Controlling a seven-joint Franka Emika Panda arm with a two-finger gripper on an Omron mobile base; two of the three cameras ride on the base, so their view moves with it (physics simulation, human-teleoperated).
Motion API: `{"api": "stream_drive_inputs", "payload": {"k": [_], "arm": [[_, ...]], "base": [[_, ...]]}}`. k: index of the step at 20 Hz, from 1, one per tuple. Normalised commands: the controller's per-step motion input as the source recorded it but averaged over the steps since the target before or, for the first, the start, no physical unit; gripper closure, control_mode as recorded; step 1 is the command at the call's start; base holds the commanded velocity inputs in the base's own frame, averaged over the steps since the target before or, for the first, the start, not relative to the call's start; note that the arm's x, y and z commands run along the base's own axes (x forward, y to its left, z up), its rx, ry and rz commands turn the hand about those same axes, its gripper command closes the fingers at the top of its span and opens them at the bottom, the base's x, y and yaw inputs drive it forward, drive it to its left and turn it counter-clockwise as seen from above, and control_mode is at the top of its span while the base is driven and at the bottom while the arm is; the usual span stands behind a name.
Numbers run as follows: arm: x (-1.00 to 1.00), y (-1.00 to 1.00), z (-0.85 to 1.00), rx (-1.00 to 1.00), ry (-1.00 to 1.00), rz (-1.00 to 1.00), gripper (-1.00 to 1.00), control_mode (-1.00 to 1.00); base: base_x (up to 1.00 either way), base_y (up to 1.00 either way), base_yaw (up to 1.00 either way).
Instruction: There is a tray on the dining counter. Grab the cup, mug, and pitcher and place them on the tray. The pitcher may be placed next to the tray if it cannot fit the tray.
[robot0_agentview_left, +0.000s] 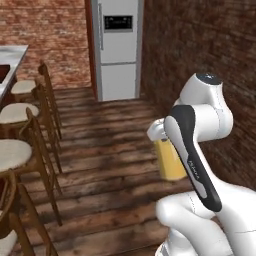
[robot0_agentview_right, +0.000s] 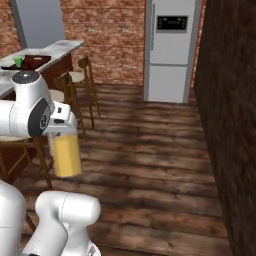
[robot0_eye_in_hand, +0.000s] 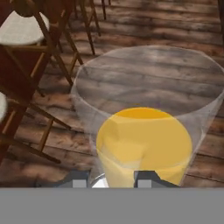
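Observation:
I carry the pitcher (robot0_eye_in_hand: 144, 144), a tall clear cylinder with yellow-orange inside, above the wooden floor. My gripper (robot0_eye_in_hand: 111, 180) is shut on its near side, below the rim. The pitcher (robot0_agentview_left: 169, 162) hangs under my white hand, partly behind my forearm, and in the right base view the pitcher (robot0_agentview_right: 66, 155) hangs below the gripper (robot0_agentview_right: 62, 131). Far off to the left, the dark tray (robot0_agentview_right: 34, 61) lies on the marble dining counter (robot0_agentview_right: 62, 47), with the green cup (robot0_agentview_right: 19, 61) at its left end. The mug is out of view.
Wooden chairs with pale seats (robot0_agentview_left: 20, 150) line the counter's side on my left, and more chairs (robot0_agentview_right: 80, 80) stand further along. A grey fridge (robot0_agentview_right: 167, 50) stands at the far end. A dark brick wall (robot0_agentview_right: 230, 125) runs along the right. Plank floor lies ahead.

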Motion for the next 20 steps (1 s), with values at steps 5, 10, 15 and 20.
{"api": "stream_drive_inputs", "payload": {"k": [5,10,15,20], "arm": [[0.00,0.00,0.00,0.00,0.00,0.00,1.00,1.00],[0.00,0.00,0.00,0.00,0.00,0.00,1.00,1.00],[0.00,0.00,0.00,0.00,0.00,0.00,1.00,1.00],[0.00,0.00,0.00,0.00,0.00,0.00,1.00,1.00]], "base": [[1.00,-0.49,0.11],[1.00,-0.44,0.11],[1.00,-0.33,0.11],[1.00,-0.07,0.16]]}}
